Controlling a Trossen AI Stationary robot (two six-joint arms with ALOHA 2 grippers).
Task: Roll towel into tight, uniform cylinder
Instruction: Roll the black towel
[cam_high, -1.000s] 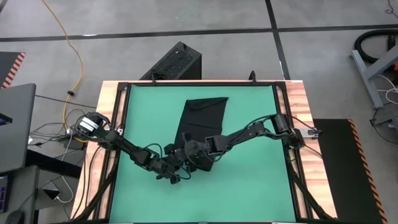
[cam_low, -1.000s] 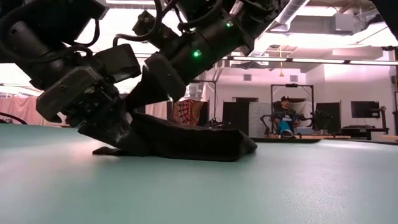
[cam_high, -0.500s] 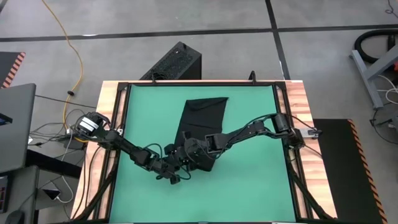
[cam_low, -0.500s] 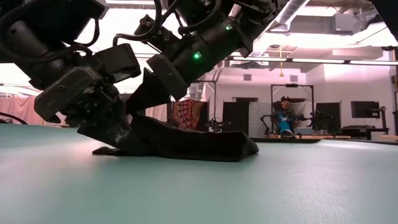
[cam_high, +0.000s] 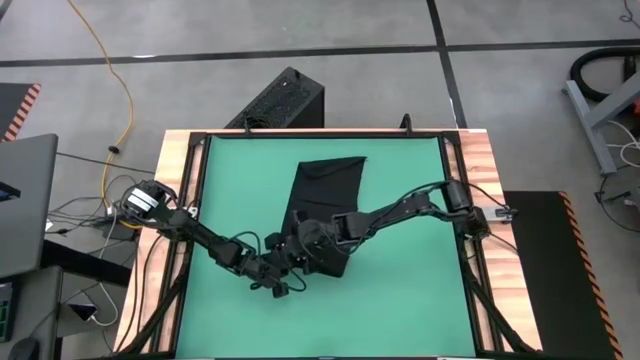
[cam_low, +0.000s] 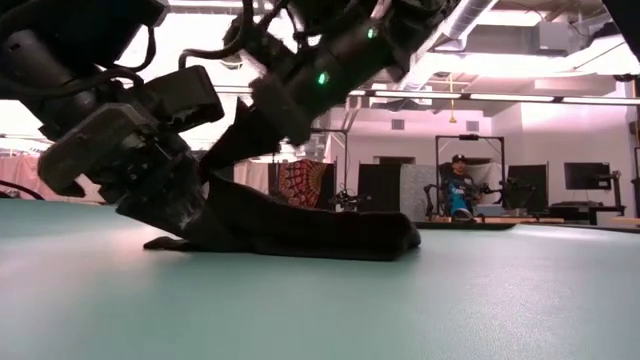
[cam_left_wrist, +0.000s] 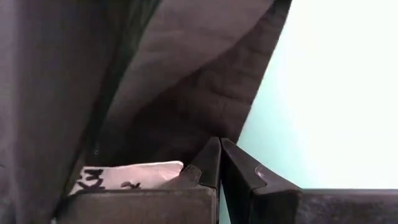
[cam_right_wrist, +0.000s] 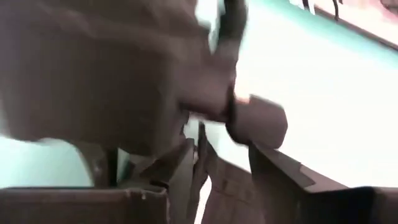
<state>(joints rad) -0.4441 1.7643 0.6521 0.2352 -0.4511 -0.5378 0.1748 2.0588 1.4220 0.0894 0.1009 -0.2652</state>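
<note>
Black towel, soft matte cloth, lies flat on the green mat near the middle of the surface, far end a plain rectangle, near end bunched into a low thick fold. From table height the towel reads as a long flat hump with a rounded blunt end on the right, weave slightly fuzzy. Mat is smooth, faintly pebbled; wood strips run along both sides of it.

Left hand sits at the near end of the towel, fingers pressed together, pinching the cloth edge; small white tag with black print lies just beside its fingertips. Right hand is over the bunched end, just beside the left one, fingers partly open; its view is motion-blurred. Both arms are dark, hard, boxy metal and plastic. Black ribbed box stands on the floor beyond the surface.

Versus a second ago: right hand has risen a bit, its fingers starting to open; fold's rounded end has crept slightly right. Left hand sits where it was.
</note>
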